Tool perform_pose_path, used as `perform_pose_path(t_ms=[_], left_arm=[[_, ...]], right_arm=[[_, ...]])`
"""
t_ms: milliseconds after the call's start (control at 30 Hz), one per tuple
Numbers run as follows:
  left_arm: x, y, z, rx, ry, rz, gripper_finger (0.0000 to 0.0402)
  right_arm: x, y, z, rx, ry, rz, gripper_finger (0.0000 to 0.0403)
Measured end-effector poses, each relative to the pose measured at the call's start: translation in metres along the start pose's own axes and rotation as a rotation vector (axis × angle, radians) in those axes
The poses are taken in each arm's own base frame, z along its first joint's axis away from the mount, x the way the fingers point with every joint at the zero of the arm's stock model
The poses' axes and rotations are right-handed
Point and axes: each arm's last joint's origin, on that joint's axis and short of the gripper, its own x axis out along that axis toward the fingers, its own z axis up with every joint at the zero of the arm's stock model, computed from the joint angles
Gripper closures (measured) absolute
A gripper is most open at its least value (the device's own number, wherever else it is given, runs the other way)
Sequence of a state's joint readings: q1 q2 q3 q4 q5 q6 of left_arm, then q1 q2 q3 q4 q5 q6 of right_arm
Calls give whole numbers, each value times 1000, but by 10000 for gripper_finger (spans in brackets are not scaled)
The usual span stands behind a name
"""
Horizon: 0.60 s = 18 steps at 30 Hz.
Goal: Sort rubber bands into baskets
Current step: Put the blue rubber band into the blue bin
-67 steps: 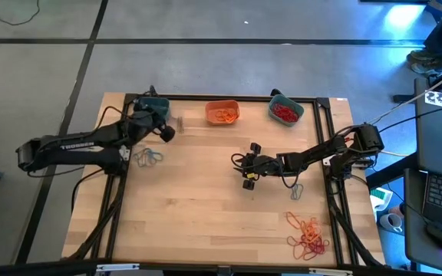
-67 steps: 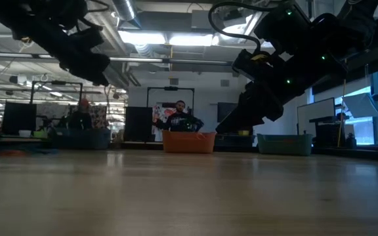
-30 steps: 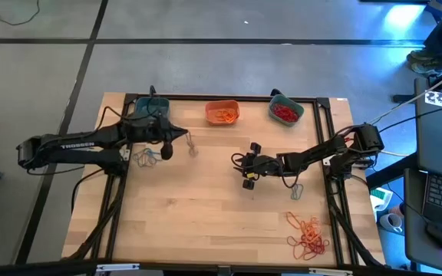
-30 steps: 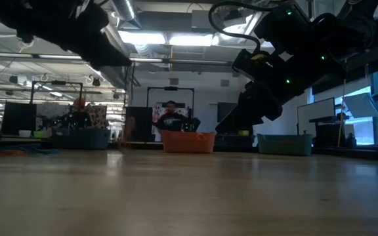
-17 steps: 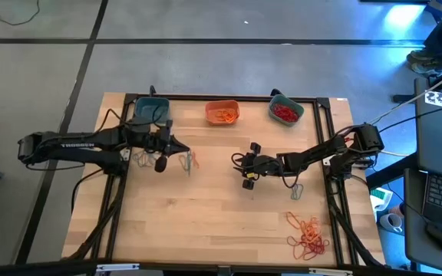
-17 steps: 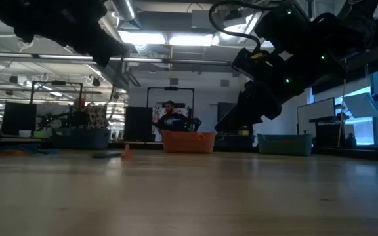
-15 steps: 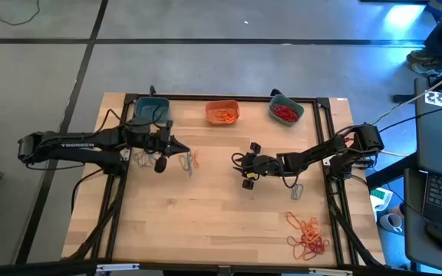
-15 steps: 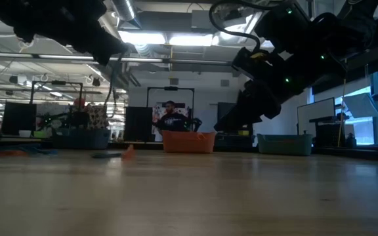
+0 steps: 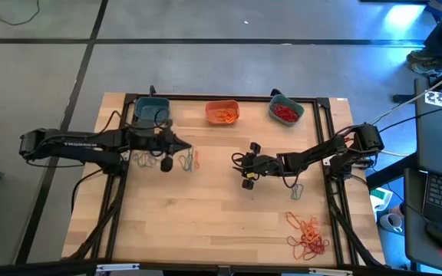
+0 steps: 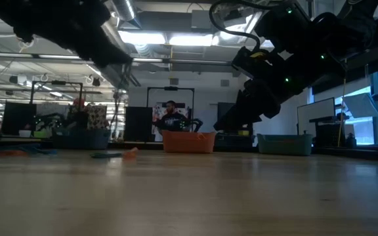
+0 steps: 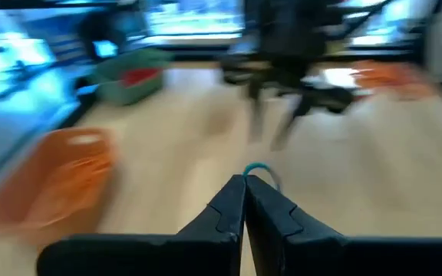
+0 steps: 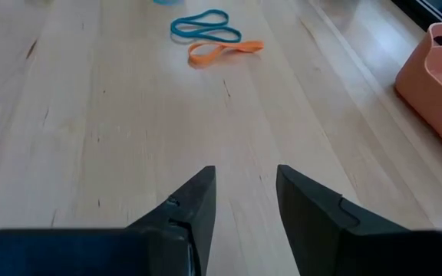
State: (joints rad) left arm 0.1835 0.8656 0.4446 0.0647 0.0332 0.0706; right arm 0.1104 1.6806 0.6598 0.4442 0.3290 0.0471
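I judge the rubber bands [image 12: 206,27] light, thin and floppy, so I would pinch 1 strand low at the table; L gripper [image 11: 245,182] has fingers together on a teal loop, above the table near the teal basket [image 9: 150,111]. R gripper [image 12: 244,192] hovers mid-table, fingers apart, empty. I count 3 baskets; loose bands lie in approx. 4 spots, the orange pile [image 9: 308,235] too tangled to count.

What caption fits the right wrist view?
Open right hand above bare wooden table, teal rubber band and orange rubber band ahead.
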Motion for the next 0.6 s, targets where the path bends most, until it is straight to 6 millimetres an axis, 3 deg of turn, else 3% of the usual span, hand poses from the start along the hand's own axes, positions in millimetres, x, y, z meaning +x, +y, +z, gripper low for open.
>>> perform_pose_path(t_ms=[400,600], left_arm=[[-4,17,-2,74,66,565,394],[-10,37,-4,51,108,814,394]], right_arm=[[0,0,0,-2,5,0,262],[0,0,-1,-2,5,0,262]])
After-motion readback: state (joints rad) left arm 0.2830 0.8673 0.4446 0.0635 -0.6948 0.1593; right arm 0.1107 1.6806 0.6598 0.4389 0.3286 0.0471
